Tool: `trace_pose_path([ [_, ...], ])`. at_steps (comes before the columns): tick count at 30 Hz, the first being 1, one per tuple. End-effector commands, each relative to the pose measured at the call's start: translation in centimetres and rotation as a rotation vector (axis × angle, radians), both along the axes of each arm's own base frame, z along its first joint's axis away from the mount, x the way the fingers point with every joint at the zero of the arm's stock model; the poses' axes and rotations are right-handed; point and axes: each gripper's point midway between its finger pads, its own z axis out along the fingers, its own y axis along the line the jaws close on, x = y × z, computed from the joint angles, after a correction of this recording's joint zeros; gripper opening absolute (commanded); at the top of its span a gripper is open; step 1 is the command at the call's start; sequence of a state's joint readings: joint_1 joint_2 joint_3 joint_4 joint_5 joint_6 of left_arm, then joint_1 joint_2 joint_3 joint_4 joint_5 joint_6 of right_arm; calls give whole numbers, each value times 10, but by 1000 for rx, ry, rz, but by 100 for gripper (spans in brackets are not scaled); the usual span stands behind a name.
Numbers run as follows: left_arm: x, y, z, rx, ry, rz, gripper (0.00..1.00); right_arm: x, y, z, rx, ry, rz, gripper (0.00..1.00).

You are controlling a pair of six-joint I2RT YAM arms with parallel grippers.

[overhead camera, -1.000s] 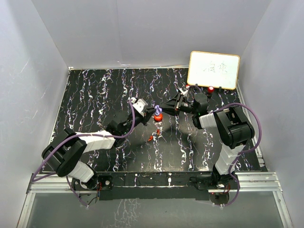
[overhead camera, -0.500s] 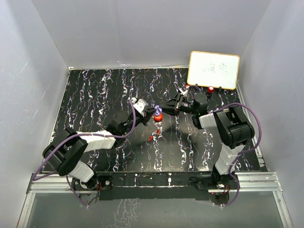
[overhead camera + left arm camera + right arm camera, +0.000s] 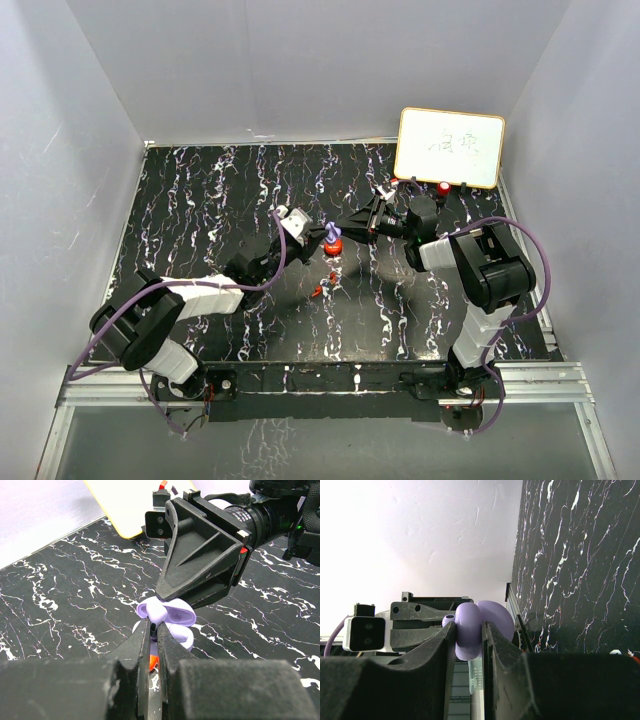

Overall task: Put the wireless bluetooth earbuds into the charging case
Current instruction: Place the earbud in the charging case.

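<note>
My right gripper (image 3: 468,626) is shut on the open lavender charging case (image 3: 468,639) and holds it above the table. The case also shows in the left wrist view (image 3: 176,615) and the top view (image 3: 332,232). My left gripper (image 3: 155,631) is shut on a lavender earbud (image 3: 155,618), which sits at the case's open cavity. In the top view the two grippers meet over the middle of the table, the left (image 3: 317,236) and the right (image 3: 343,230). A red round case (image 3: 334,247) lies just below them. A red earbud (image 3: 319,291) lies on the table nearer to me.
A whiteboard (image 3: 450,147) leans at the back right, with a small red disc (image 3: 443,187) in front of it. White walls enclose the black marbled table (image 3: 200,200) on three sides. Another small bit (image 3: 331,278) lies by the red earbud.
</note>
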State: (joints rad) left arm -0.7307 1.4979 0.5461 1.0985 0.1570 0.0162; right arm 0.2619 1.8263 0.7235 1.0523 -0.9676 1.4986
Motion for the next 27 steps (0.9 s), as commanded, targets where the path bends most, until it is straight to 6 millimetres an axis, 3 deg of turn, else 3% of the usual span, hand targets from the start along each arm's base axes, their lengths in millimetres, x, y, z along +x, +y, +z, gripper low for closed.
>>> trace_pose_path([
  [1,-1,-2,11,-9,-31,-8,0,2,1,17,26,-86,-4,0],
  [27,-2,-1,12,1,-38,-8,4,2,1,17,30,-89,-3,0],
])
